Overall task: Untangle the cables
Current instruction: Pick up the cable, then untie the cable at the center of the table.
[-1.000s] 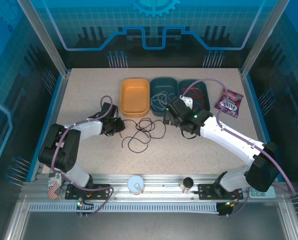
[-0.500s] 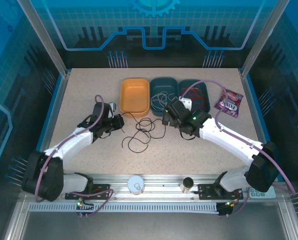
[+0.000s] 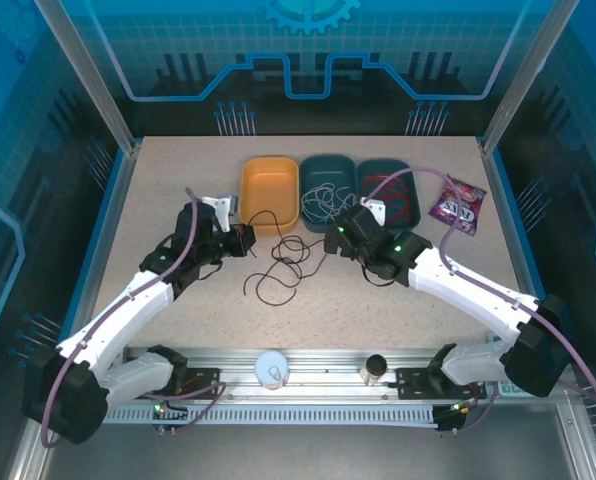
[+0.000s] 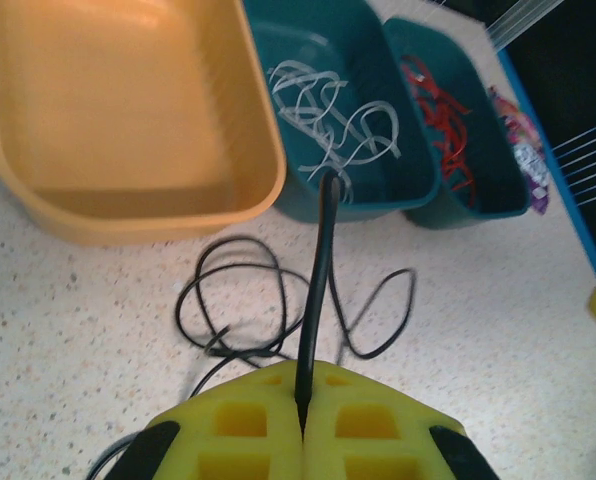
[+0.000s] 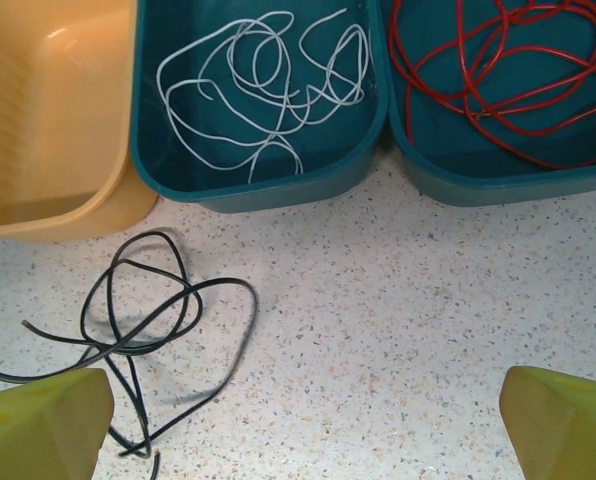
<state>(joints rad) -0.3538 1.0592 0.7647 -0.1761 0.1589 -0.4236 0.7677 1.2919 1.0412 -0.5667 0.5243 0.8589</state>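
well, black cable (image 5: 118, 345) sprawls on bare tabletop (image 5: 398, 330), perhaps touching orange bin (image 5: 48, 130).

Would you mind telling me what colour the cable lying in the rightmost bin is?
The cable is red, clearest in the right wrist view.

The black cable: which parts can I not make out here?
Left wrist view: lower loops of the black cable hide behind the shut left gripper; its raised end is blurred.
Right wrist view: it runs off the left edge and behind the right gripper's finger.
Top external view: its crossings are too small.
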